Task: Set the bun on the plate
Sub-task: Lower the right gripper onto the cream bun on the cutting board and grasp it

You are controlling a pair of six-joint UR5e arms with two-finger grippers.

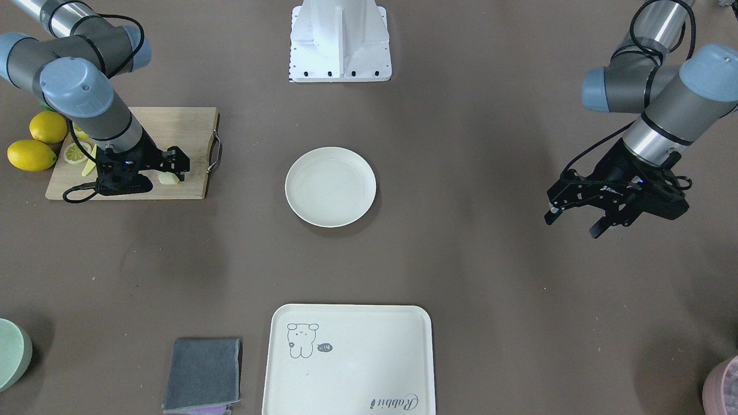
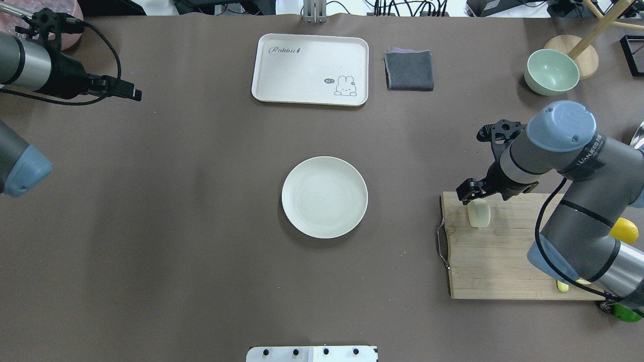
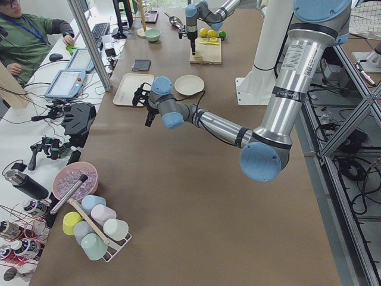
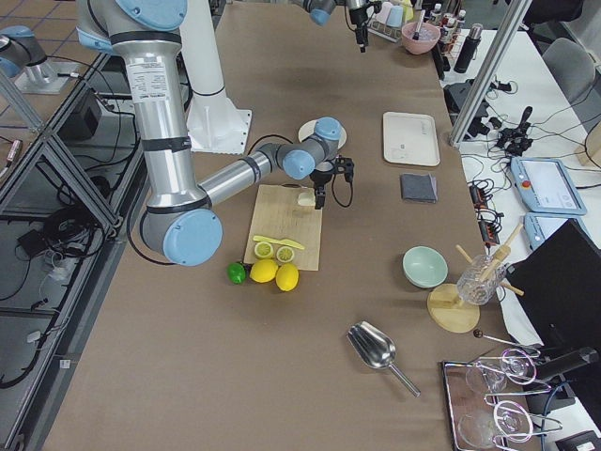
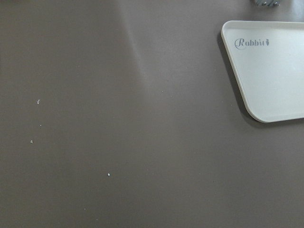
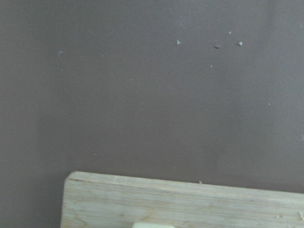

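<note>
Brown table (image 2: 201, 226) surface is seen in all views, with operators' desks along its far side. Plate (image 2: 324, 196) is set at the table's centre and is seen bare. Bun (image 2: 479, 213) is located on the wooden cutting board (image 2: 498, 261), close to the board's far edge and near its corner towards the plate; bun and plate are well apart. The board itself is placed by the table's right edge.

Right gripper (image 2: 470, 193) is held just over the bun, at the board's far edge. Contact with the bun can't be confirmed, and its jaws are open. Only a sliver of the bun is caught at the bottom edge of the right wrist view, and no fingers are shown there.

Left gripper (image 1: 573, 226) is hung above bare table near the left edge, fingers spread, nothing held.

Whole lemons (image 1: 31, 154) and a lemon slice (image 1: 75, 153) are seen at the board's right end. Cream tray (image 2: 302, 70) is placed mid far edge, grey cloth (image 2: 409, 70) just beside it, green bowl (image 2: 551, 72) towards the far right corner.
</note>
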